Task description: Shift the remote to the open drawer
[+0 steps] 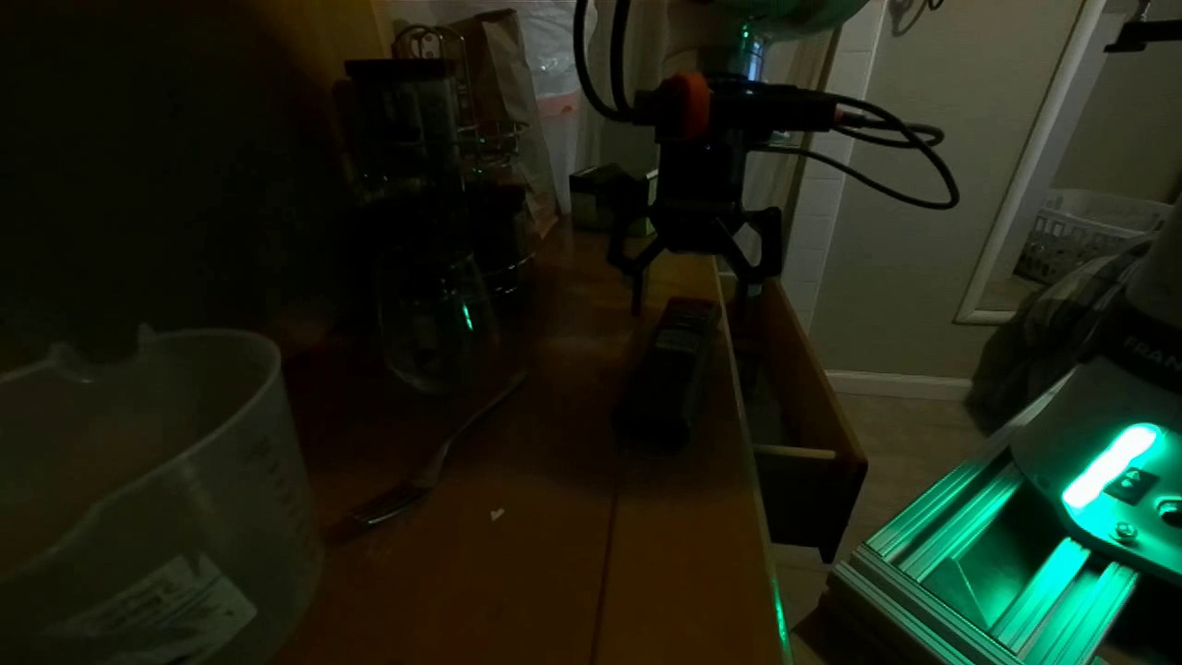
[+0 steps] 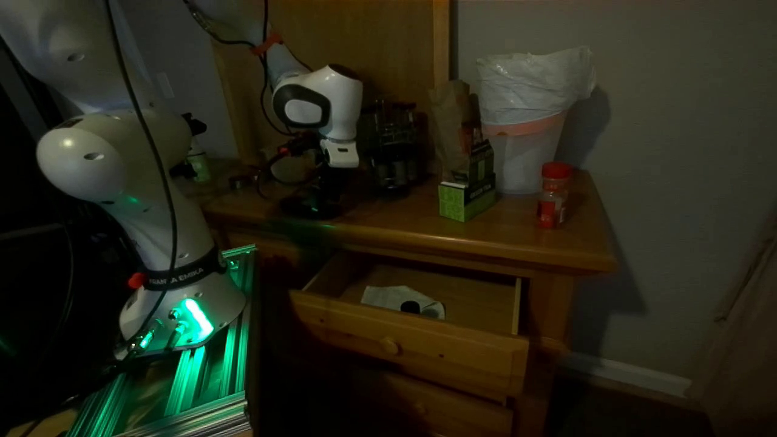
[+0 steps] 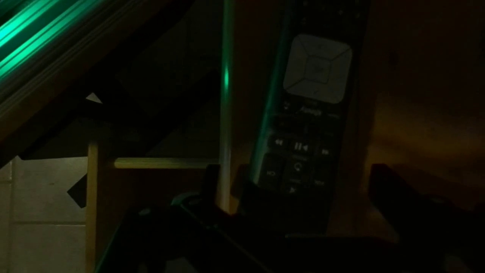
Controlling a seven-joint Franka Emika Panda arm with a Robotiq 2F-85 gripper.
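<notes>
In the wrist view one end of the remote is cut off at the top and its lower buttons are dim; in an exterior view it cannot be told from the shadow under the robot wrist. The wrist points down, the fingers spread apart, with the remote between them in the wrist view. It lies on the surface, just beside the edge and slightly askew to it. Past that edge, lower down, juts the open drawer; a metal utensil lies apart, opposite.
</notes>
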